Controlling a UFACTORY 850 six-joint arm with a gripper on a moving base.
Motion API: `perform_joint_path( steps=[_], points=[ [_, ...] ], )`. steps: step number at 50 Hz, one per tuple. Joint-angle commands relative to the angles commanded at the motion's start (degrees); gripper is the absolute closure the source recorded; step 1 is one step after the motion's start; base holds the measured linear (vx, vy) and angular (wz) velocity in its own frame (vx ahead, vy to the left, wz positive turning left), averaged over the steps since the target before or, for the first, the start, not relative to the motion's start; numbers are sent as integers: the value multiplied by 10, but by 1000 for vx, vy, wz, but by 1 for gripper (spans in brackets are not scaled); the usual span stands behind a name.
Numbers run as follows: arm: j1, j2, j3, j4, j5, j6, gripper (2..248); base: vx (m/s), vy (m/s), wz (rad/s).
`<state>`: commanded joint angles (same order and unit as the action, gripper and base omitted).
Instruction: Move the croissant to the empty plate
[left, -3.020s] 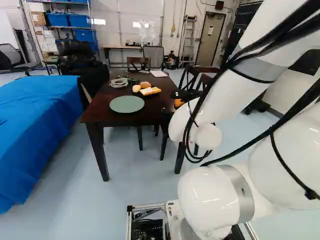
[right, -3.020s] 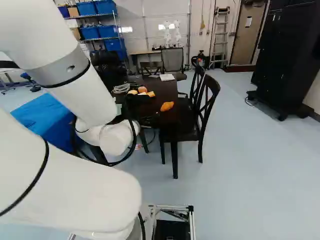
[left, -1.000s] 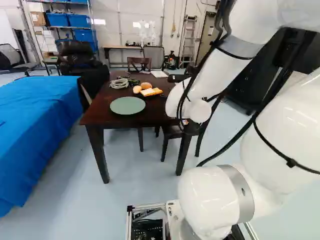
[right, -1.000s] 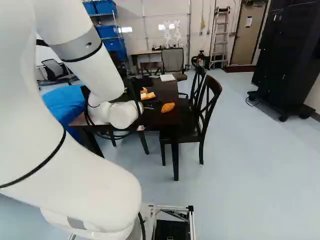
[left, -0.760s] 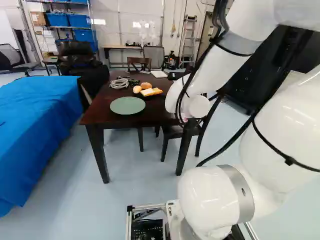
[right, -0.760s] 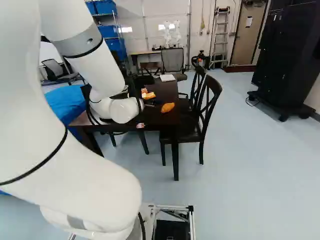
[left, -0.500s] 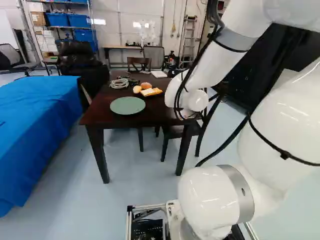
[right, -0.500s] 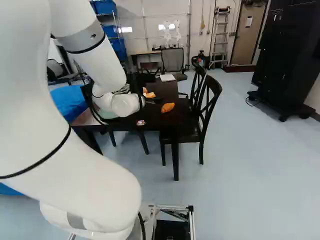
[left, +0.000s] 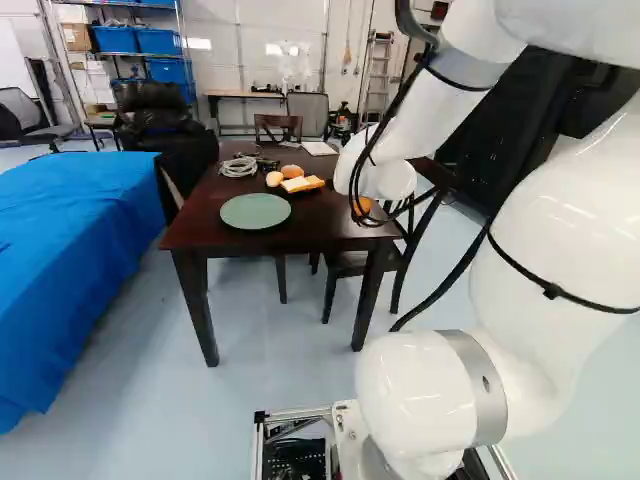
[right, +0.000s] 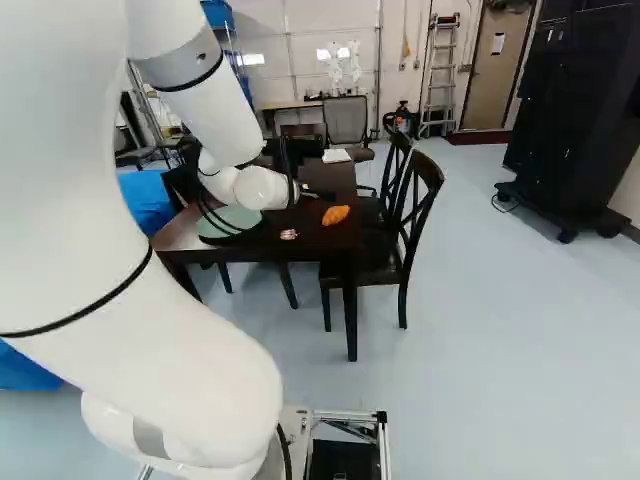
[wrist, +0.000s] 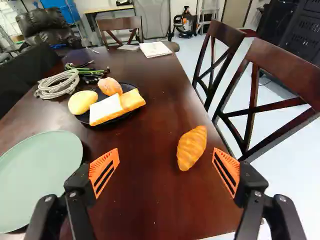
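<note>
Gripper (right: 315, 192) fingers are spread wide, with the croissant (wrist: 192, 147) ahead of the gap, just right of center in the right base view, near the table (left: 310, 230) edge by the chairs (wrist: 295, 70), and decent bare wood between it and the plate (left: 255, 210), left of center in the left base view.

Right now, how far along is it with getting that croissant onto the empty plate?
The move itself has yet to happen: the croissant lies on the table, and the green plate is empty. Nothing is in hand: the tool stands open, with the croissant ahead of it. Left to do: grip, lift, carry and set down.
</note>
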<state>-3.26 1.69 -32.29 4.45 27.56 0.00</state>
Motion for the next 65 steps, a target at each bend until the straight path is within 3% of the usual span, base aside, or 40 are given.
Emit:
perform_joint_path(
  steps=[23,48,65],
  points=[
    [-25,-30,-63,1,-76,0,3,0,0,0],
    [-27,-60,-128,5,-163,0,3,0,0,0],
    [-40,-80,-174,22,-210,0,3,0,0,0]
  ],
)
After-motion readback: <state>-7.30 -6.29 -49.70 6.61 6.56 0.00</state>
